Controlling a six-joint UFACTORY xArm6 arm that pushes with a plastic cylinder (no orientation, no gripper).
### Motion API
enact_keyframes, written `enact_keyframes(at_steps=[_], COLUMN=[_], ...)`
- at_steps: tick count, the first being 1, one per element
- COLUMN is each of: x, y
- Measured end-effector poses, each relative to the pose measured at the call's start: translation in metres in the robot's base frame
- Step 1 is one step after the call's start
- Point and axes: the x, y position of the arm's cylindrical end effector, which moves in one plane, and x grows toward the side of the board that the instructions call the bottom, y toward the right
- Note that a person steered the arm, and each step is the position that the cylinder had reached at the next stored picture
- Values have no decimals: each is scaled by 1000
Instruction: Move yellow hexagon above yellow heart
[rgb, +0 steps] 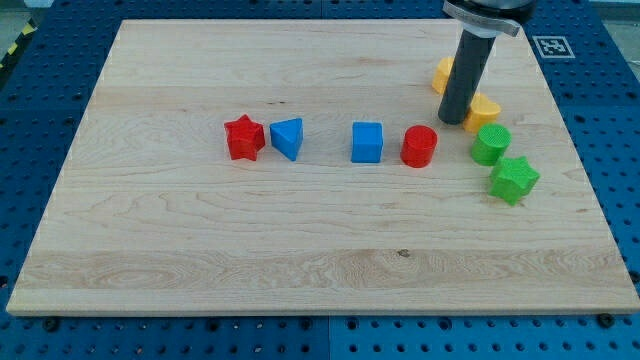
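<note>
A yellow block (441, 75), apparently the hexagon, lies near the view's top right, partly hidden behind my rod. A second yellow block (486, 108), apparently the heart, lies just below and to the right of it. My tip (452, 121) rests on the board between the two. It touches or nearly touches the left side of the heart and sits below the hexagon.
A green rounded block (490, 144) and a green star (514, 179) lie below the heart. A red cylinder (419, 146), blue cube (367, 142), blue triangle (288, 137) and red star (244, 137) form a row across the middle. The wooden board (300, 260) ends near the right-hand blocks.
</note>
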Motion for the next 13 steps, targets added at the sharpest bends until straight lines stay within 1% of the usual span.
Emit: enact_keyframes(at_steps=[1,2,3,4,7,8,10,12,13], x=[-10,-41,-79,-91,-91,-86,-74,-65,-53], y=[-20,-68,-91,-76,-72,-68,-35,-28,-19])
